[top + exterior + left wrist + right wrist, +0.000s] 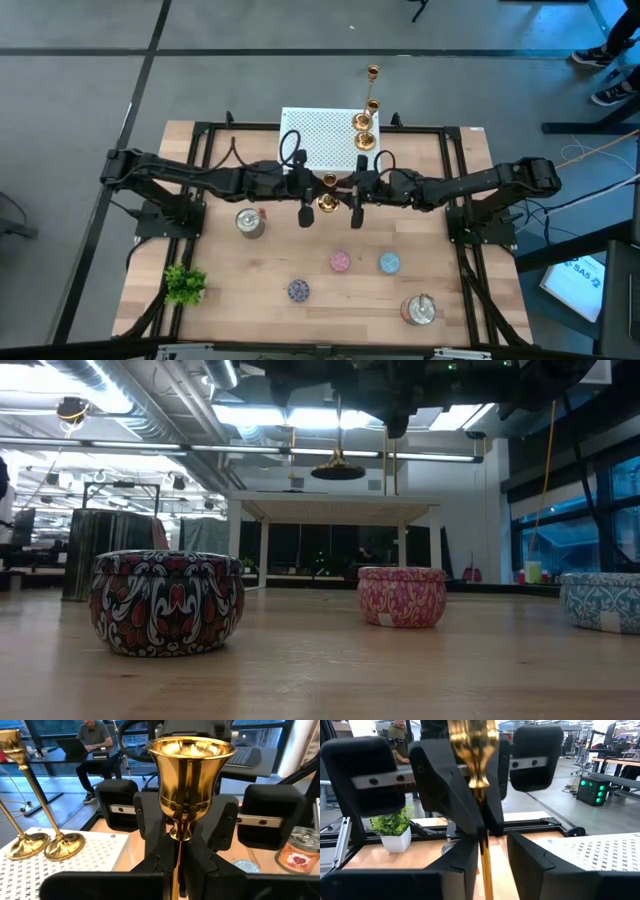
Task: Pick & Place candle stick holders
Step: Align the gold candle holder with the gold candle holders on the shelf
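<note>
A gold candle stick holder (pixel 328 192) hangs upright between my two arms over the middle of the table, cup (pixel 190 767) up and flared base (pixel 338 470) down. My left gripper (pixel 178 870) is shut on its stem. My right gripper (pixel 492 865) faces it from the other side, open, with a finger on each side of the same stem (pixel 485 855); I cannot tell whether a finger touches it. Two more gold holders (pixel 365 132) stand by their bases on the white perforated board (pixel 315 140) at the far edge. My left gripper pinches the thin stem (pixel 178 855) just below the cup between its two fingers. The fingers come level from the table's left and lie across the stem. The holder stands upright in the hold, lifted clear of the table.
A silver tin (pixel 250 222) sits left of centre and another (pixel 420 310) at the near right. Pink (pixel 340 261), blue (pixel 389 262) and purple (pixel 298 290) round tins lie on the near half. A small green plant (pixel 185 283) stands near left. A person sits in the room beyond.
</note>
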You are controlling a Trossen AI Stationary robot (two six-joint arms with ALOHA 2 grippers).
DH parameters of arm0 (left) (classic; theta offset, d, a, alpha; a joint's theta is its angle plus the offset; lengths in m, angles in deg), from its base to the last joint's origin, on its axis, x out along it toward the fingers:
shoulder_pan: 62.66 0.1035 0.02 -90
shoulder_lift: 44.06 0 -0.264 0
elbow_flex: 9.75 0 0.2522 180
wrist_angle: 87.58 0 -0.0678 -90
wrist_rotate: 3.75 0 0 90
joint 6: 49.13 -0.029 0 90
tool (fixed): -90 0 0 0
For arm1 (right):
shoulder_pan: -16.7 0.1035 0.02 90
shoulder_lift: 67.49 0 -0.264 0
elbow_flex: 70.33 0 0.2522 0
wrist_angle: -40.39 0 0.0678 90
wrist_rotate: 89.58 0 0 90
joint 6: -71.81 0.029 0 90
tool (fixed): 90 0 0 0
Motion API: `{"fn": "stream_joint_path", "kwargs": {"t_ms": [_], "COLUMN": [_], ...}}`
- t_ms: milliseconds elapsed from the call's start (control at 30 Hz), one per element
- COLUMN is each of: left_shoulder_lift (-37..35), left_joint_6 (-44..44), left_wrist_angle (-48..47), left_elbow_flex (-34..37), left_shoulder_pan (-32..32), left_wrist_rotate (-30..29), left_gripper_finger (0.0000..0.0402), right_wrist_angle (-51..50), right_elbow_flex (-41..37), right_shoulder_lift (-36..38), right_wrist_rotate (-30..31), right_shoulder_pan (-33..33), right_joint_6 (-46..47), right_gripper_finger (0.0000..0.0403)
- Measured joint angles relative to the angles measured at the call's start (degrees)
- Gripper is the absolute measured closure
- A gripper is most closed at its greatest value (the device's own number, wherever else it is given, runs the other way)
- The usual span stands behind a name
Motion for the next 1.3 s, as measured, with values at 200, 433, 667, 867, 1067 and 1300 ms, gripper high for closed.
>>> {"fn": "stream_joint_path", "kwargs": {"t_ms": [200, 433, 667, 867, 1067, 1300], "left_shoulder_lift": [0.7, 0.7, -1.5, -6.6, -12.7, -20.7], "left_joint_6": [-0.4, -0.2, -3.7, -6.9, -6.6, -1.1], "left_wrist_angle": [1.1, 0.4, -2.6, -6.9, -17.7, -11.0], "left_elbow_flex": [0.0, 0.0, 0.1, 0.0, 0.8, 13.8], "left_shoulder_pan": [0.0, 0.0, 0.0, -0.2, -0.2, -0.2], "left_wrist_rotate": [-0.1, -0.1, -2.8, -2.5, -2.3, -2.3], "left_gripper_finger": [0.0387, 0.0382, 0.0334, 0.0277, 0.0236, 0.0227], "right_wrist_angle": [-0.5, -2.1, -6.2, -11.0, -17.4, -26.0], "right_elbow_flex": [0.0, 0.1, 0.0, -0.1, -0.1, 0.0], "right_shoulder_lift": [0.0, 0.0, 2.0, 5.9, 13.0, 21.1], "right_wrist_rotate": [-0.2, -0.2, 0.5, 1.2, 6.9, 6.7], "right_shoulder_pan": [0.0, 0.0, -0.2, -1.0, -1.6, -5.6], "right_joint_6": [-0.2, -0.4, 1.0, 2.3, -1.5, -3.8], "right_gripper_finger": [0.0369, 0.0387, 0.0388, 0.0388, 0.0388, 0.0388]}}
